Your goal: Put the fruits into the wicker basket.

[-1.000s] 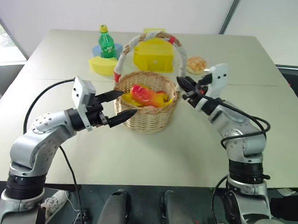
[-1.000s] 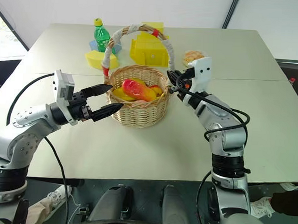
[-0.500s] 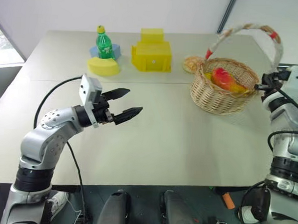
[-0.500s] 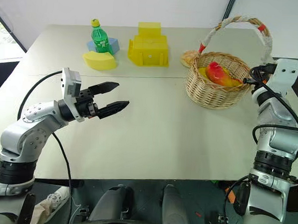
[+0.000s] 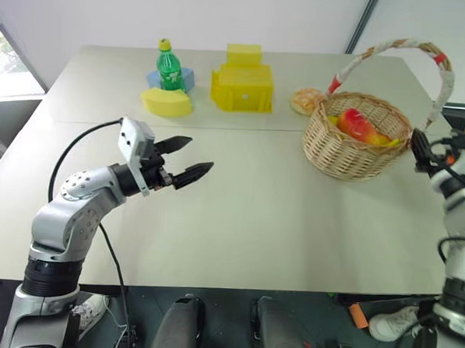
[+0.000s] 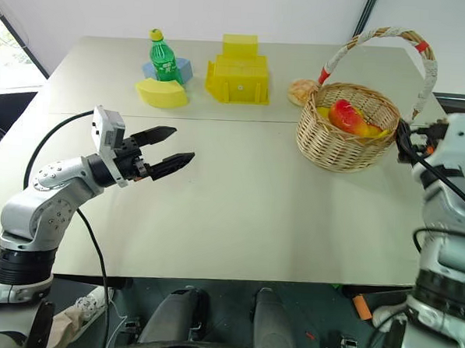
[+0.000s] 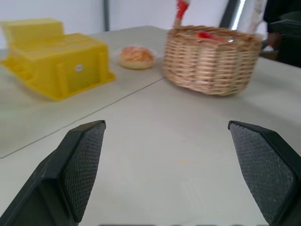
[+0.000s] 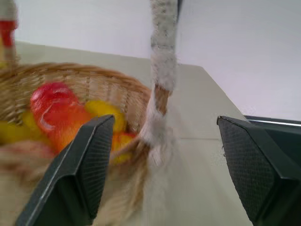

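Spanning the view, pale table [image 5: 254, 214] (seam across), white wall [image 5: 108, 11] behind

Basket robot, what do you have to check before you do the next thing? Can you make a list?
1. Fruits inside the wicker basket: ok.
2. Basket upright on the table: ok.
3. Right tool open, handle between its fingers, not squeezed: ok.
4. Left tool open and holding nothing: ok.
5. No fruit lying loose on the table: ok.
6. Bread bun beside the basket, left out: ok.
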Robot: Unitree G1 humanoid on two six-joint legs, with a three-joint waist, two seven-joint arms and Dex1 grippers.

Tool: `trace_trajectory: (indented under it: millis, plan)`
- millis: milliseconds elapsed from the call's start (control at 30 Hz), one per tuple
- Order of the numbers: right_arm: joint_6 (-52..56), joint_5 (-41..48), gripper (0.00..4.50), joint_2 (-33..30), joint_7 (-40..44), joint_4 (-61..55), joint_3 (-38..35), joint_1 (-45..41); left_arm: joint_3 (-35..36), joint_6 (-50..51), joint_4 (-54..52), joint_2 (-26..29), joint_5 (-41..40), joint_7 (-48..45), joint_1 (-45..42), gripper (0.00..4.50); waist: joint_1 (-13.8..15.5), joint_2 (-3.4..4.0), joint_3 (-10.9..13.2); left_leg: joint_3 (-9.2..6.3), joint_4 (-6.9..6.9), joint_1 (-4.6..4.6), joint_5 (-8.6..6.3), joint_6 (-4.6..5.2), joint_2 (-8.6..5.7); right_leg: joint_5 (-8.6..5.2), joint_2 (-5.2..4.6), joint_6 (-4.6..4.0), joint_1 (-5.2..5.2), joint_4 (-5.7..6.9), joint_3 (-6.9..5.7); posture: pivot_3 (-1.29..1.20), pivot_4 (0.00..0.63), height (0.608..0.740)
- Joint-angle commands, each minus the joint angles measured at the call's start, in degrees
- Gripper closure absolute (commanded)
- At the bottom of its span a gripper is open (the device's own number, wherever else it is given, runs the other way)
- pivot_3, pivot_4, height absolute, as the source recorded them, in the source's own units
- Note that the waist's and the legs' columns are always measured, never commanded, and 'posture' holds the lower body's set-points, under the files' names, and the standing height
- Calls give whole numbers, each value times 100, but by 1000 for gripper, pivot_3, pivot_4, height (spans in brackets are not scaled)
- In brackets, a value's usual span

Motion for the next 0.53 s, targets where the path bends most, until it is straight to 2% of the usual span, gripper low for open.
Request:
trace_trajectory:
  millis: [33,133,233,533]
  plan:
    - [-126,176,876,-148,642,-816,328,400,325,-474,131,-57,159,93,174,0,-27,1,0,3,0,4,0,0,1,0,4,0,1,1,3,0,150,740]
    - [-419,201,876,115,971,-1176,926,577,538,-748,450,-120,341,279,506,0,-41,0,0,9,0,31,0,0,11,1,18,1,17,4,17,0,150,740]
    - [-415,104,876,285,1069,-1108,1438,488,753,-859,600,-183,370,442,824,0,-16,-1,1,10,-8,101,-8,10,49,-3,51,-4,88,-14,26,0,150,740]
    - [-734,-95,876,316,1457,-208,1918,103,1022,-955,385,-190,387,629,1477,0,52,-5,1,9,-5,87,-9,9,48,-2,43,-5,83,-22,27,0,150,740]
